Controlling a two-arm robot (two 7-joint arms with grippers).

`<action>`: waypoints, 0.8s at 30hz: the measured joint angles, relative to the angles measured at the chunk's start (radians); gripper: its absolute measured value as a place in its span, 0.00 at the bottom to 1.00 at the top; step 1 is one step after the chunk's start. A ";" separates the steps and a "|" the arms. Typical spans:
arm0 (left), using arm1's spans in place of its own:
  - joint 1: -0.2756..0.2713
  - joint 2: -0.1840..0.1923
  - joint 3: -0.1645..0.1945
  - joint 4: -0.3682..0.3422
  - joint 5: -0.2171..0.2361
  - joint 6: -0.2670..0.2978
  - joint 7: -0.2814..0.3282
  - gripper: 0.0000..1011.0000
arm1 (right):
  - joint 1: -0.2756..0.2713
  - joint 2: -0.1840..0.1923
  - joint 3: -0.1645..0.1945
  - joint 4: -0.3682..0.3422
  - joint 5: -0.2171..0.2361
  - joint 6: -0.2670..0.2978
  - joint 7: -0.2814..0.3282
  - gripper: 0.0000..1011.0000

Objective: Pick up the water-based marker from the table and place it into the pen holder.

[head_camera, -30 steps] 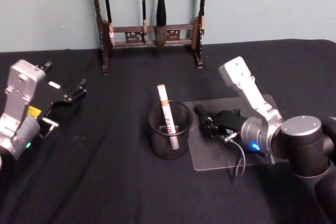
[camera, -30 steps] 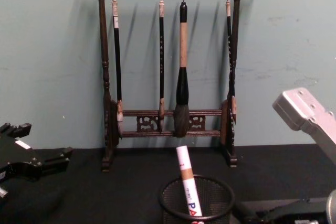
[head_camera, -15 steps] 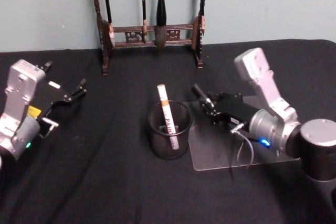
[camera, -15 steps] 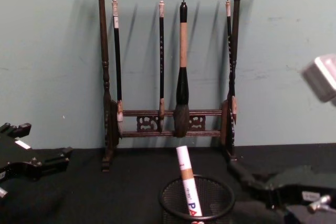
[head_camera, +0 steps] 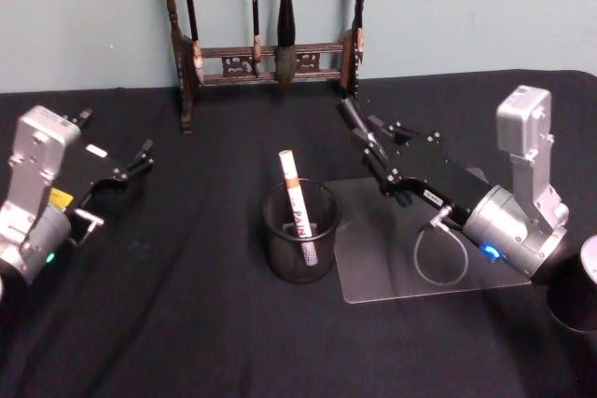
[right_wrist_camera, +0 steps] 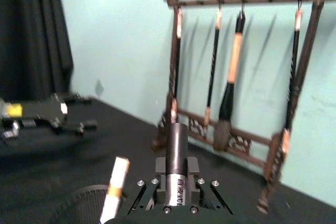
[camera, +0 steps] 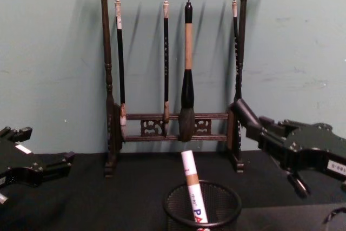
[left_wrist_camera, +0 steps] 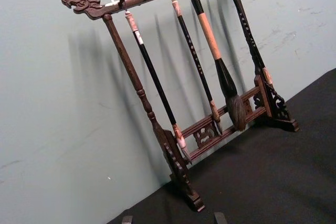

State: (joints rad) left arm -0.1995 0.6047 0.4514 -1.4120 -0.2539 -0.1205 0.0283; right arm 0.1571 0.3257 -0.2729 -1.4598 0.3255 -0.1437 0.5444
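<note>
Over the far edge of a clear sheet (head_camera: 392, 267), well above the table, the right gripper (head_camera: 384, 163) is closed on a black marker (head_camera: 357, 128). It clamps the labelled lower part of the barrel. The free end tilts up and away toward the rack (head_camera: 270, 51). The black marker is apart from the holder (head_camera: 280, 249), behind it and to its right.

The holder stands upright on the black cloth (head_camera: 187, 323), just beside the sheet's left edge. A white marker (head_camera: 292, 179) with an orange band leans inside it, its top sticking out past the rim.

The cloth covers the whole table and runs back to a plain pale teal wall (head_camera: 93, 16). The dark wooden rack stands on the cloth against that wall, with four brushes (camera: 187, 68) hanging from its carved top bar. In the right wrist view a black curtain (right_wrist_camera: 31, 30) hangs at the side of the wall.

The left gripper (head_camera: 119, 185) is parked low at the table's left, its fingers spread wide and holding nothing.
</note>
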 joint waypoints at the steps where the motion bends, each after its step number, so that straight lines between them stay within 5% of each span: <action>1: 0.000 0.000 0.000 0.000 0.000 0.000 0.000 0.99 | 0.001 -0.003 0.000 0.006 0.010 -0.014 0.008 0.24; 11: 0.000 0.000 0.000 0.000 0.000 0.000 0.000 0.99 | 0.041 -0.058 -0.042 0.081 0.114 -0.113 0.093 0.23; 24: 0.000 0.000 0.000 0.000 0.000 0.000 0.000 0.99 | 0.098 -0.095 -0.119 0.159 0.106 -0.150 0.094 0.24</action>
State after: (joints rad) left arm -0.1995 0.6047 0.4514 -1.4120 -0.2539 -0.1205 0.0283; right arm 0.2554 0.2309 -0.3922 -1.3007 0.4319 -0.2940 0.6381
